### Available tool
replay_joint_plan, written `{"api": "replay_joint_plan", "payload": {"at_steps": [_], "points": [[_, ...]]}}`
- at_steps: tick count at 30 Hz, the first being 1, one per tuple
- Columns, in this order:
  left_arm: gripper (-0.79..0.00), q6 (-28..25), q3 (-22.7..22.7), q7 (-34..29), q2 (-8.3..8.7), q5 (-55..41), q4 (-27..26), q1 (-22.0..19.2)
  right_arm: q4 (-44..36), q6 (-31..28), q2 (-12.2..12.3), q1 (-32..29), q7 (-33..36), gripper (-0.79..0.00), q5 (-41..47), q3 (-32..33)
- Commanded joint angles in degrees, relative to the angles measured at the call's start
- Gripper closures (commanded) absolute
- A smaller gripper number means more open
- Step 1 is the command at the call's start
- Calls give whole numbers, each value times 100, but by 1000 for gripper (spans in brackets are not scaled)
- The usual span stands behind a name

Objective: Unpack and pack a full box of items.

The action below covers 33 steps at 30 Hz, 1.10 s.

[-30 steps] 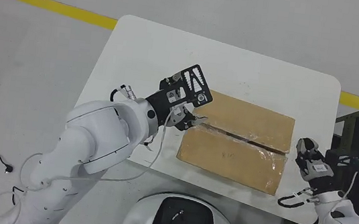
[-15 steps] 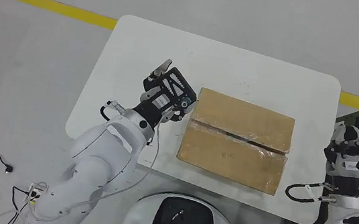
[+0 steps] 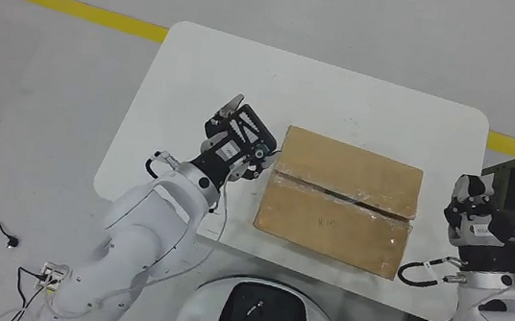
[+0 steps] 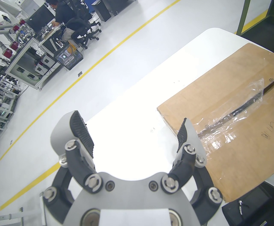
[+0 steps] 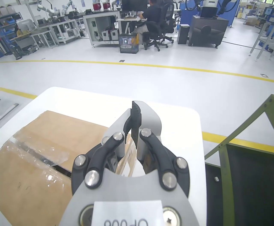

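The brown box [image 3: 340,200] sits on the white table [image 3: 363,91] with its flaps down and clear tape on top. My left gripper [image 4: 129,116] is just beside one short end of the box, fingers wide apart. My right gripper [image 5: 134,111] is near the other end, fingers pressed together on nothing.

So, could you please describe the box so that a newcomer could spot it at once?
On the white table, toward the robot's edge, lies a flat brown cardboard box. It is the table's one brown thing, with crumpled clear tape along the dark seam between its top flaps.
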Motion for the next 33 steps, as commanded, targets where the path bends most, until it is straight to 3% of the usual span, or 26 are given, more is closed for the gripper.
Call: {"api": "replay_joint_plan", "payload": {"at_steps": [1,10,33], "points": [[-785,211,-41,254,-11,-52,-11,102,23,-22,-5,4,-6,0,14,4],[-785,1276,-81,1456,-75,406,-13,437,150,-159,-24,33,69,0,85,90],[-785,1248,-76,1481,-82,384,6,420,152,-181,-27,68,95,0,112,106]]}}
